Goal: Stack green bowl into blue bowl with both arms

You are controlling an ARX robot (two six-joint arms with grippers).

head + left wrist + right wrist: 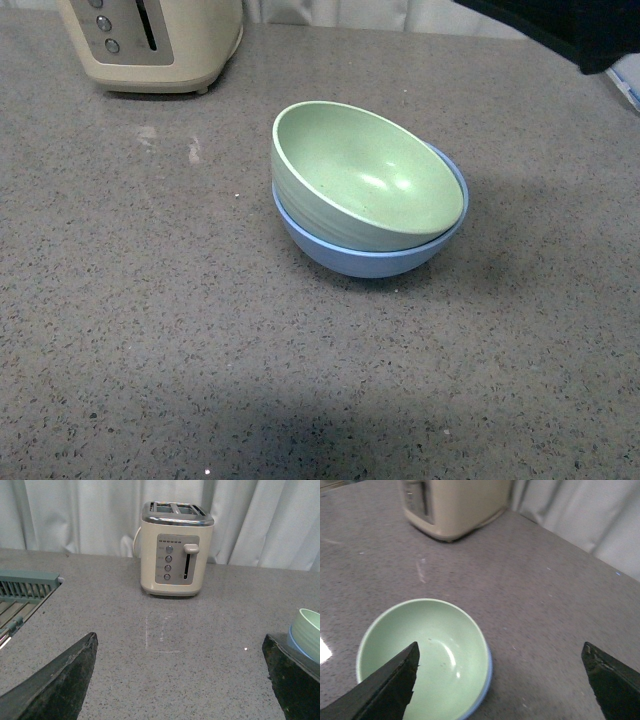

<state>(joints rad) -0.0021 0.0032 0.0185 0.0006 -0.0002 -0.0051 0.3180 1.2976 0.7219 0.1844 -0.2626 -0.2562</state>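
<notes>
Green bowl: we see the green bowl (372,176) sitting inside the blue bowl (362,255), tilted so its far-left rim rides higher and its opening faces the camera.
Blue bowl: it rests on the grey speckled counter (150,320), near the middle of the front view.
Left gripper: we see the left gripper (182,680) with fingers (60,685) spread wide, holding nothing, facing the toaster (175,550), the bowls at the view's edge.
Right gripper: the right gripper (502,680) hangs above the stacked bowls, fingers (390,685) spread, pinching nothing.
Dish rack: we note a grey-green dish rack (25,595) at the counter's side.
</notes>
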